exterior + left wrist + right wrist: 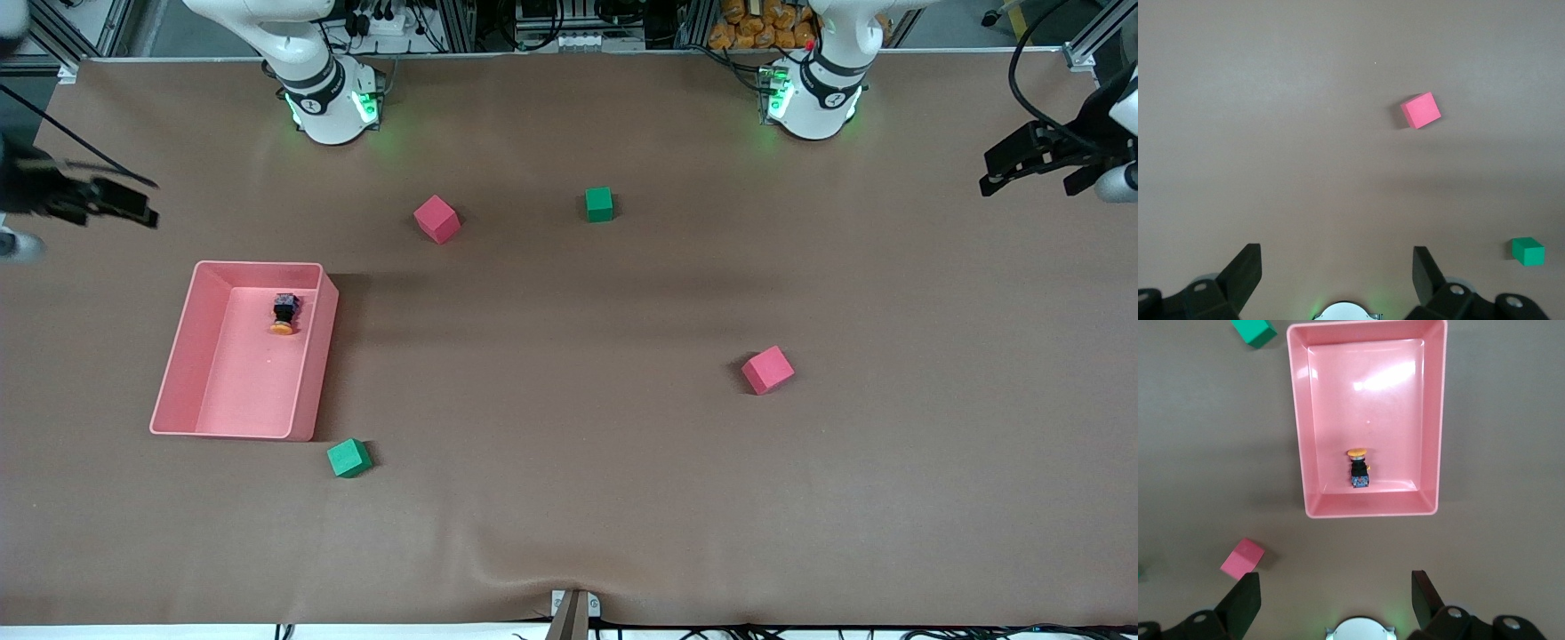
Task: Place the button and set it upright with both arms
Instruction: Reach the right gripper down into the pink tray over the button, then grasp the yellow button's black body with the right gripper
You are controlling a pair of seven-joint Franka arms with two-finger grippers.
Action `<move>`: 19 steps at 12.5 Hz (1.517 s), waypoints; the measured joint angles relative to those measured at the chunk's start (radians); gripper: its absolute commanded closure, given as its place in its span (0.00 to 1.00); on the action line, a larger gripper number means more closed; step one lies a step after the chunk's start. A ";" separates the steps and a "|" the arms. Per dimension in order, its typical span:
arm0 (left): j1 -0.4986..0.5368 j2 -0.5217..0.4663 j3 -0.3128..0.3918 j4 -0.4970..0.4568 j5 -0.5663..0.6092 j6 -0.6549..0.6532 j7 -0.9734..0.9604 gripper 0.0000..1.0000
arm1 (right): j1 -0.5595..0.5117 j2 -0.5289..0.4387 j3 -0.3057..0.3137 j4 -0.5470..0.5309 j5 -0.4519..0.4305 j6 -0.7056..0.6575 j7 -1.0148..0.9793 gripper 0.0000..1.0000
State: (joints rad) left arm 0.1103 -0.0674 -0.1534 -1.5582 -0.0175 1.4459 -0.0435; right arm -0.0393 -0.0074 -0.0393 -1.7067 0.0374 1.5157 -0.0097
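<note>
While the button lies tipped in the pink tray, my right gripper hovers over it, left gripper waits; both spread, empty. Next: descend, grasp.

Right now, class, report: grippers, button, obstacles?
Left gripper and right gripper open, empty, up at table ends. Button on its side in pink tray. Nothing blocking it.

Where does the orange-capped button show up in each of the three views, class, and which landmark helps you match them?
Front view: button lies on its side in the pink tray, near the tray's end closest to the robot bases.
Left wrist view: not in it.
Right wrist view: button in the same tray.
Shared landmark: the tray.
</note>
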 measured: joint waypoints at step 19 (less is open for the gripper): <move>-0.006 0.023 -0.030 0.017 0.000 0.013 0.004 0.00 | -0.009 0.273 -0.008 -0.642 0.000 1.087 -0.059 0.00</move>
State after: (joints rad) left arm 0.1042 -0.0446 -0.1831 -1.5415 -0.0175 1.4592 -0.0395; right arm -0.0483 0.2653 -0.0476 -2.3486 0.0370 2.6025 -0.0687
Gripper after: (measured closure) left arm 0.000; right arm 0.000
